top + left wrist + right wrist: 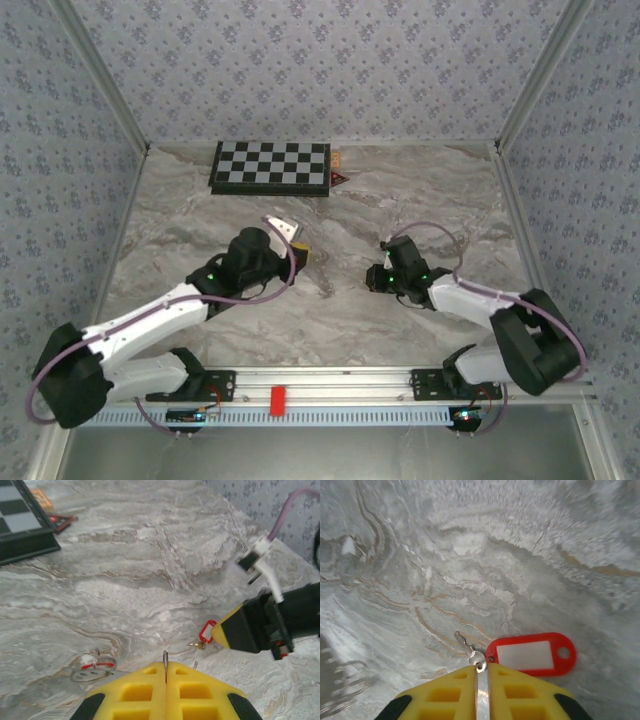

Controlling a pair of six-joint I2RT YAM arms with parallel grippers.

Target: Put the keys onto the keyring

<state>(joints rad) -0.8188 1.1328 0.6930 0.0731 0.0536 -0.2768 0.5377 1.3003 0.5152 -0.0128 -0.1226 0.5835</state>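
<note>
The grey marble-look table (pixel 400 200) has blue flowery walls (pixel 320 60) at the back and on both sides. A silver metal rail (pixel 350 378) runs along the near edge, and a red block (pixel 277 400) sits on it. A black-and-white checked board (pixel 270 165) lies flat at the back edge. A small orange piece (pixel 337 157) and a small dark-red triangle (pixel 340 178) sit just beside its right end. There is open table between the board and the arms, and out toward both side walls.

The left arm stretches from the near left corner up and across to the middle. The right arm is folded, with its elbow near the right wall and its forearm pointing left. The two tips are near each other, over the middle of the table, the right one low and the left one raised well above it.

The left gripper (pixel 166 666) is squeezed tight on a thin metal sliver (pixel 165 656) that pokes up from the seam. I cannot tell what the sliver is. Below the fingers, a thin pale grey oval loop (pixel 92 674) hangs in the air. A streak of red crosses it, too small to make out.

The right gripper (pixel 480 669) has its yellow fingers nearly together, with a thin slit between them. A red plastic key (pixel 532 655) with a white label and a short silver blade lies on the table. Its silver end is right at the fingertips. I cannot tell if it is pinched.
</note>
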